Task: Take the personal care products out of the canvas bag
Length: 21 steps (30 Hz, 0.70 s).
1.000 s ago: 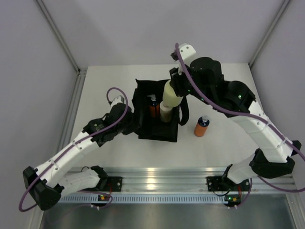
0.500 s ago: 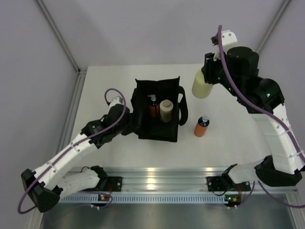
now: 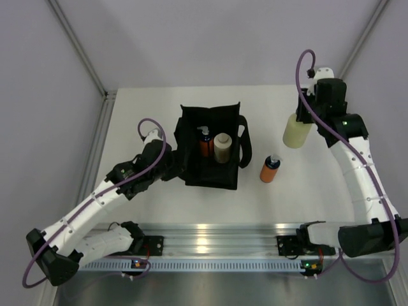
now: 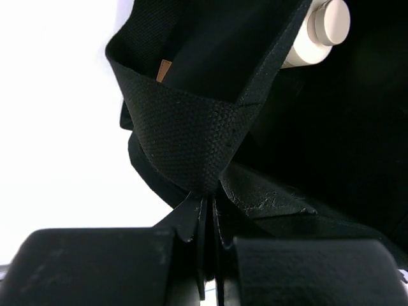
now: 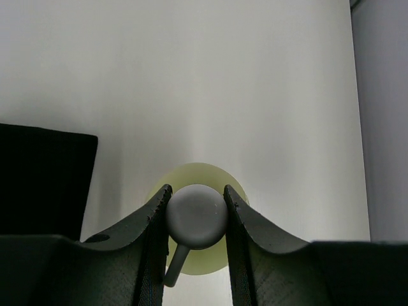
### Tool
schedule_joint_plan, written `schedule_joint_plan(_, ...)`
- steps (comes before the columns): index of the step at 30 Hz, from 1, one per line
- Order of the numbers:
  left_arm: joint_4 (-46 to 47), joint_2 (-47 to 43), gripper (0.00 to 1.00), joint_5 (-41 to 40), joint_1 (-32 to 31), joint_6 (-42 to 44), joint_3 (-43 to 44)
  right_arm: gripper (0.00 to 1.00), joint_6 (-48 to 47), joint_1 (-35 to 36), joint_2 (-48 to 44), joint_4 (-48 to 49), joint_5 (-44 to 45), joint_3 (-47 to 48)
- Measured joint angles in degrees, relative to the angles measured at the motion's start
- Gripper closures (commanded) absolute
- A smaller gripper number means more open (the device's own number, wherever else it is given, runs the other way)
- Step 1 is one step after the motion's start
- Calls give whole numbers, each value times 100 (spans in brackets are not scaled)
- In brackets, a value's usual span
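The canvas bag [image 3: 210, 178] is seen standing open at the centre of the top view, on the white table [image 3: 146, 108]. Two products are seen upright inside it, side by side: an orange bottle with a dark cap [image 3: 204, 144] towards the left and the beige cylinder [image 3: 222, 148] just to its right. The left gripper [image 3: 174, 167] is closed on the bag's left edge. In the left wrist view, a fold of the black fabric [image 4: 191, 134] is pinched between the gripper's [image 4: 209, 213] jaws at the bottom centre of the frame, and the beige cap [image 4: 324, 29] is visible in the upper right.

A second orange bottle [image 3: 269, 169] is seen standing on the table, right of the bag and apart from it.

The yellow-green bottle [image 3: 296, 131] is held by the right gripper [image 3: 307, 118] in the upper right of the top view, well apart from the bag and beyond the orange bottle on the table. In the right wrist view, the right gripper [image 5: 196, 194] is clamped on the bottle's rounded top [image 5: 196, 220] from both sides, with the yellow-green body [image 5: 239, 191] showing beneath it against the table. A corner of the bag [image 5: 44, 178] is seen at the left of that frame. Whether the bottle's base touches the table cannot be told.
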Motion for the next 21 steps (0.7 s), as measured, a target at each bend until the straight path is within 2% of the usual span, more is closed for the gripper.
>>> schedule_joint_plan(11, -46, -44, 100, -52, 0, 219, 87, 100, 76, -673, -326, 2516, -101, -2830)
schedule_joint_plan(21, -155, -42, 100, -59, 0, 490, 234, 100, 179, -750, -358, 3991, -321, -4227)
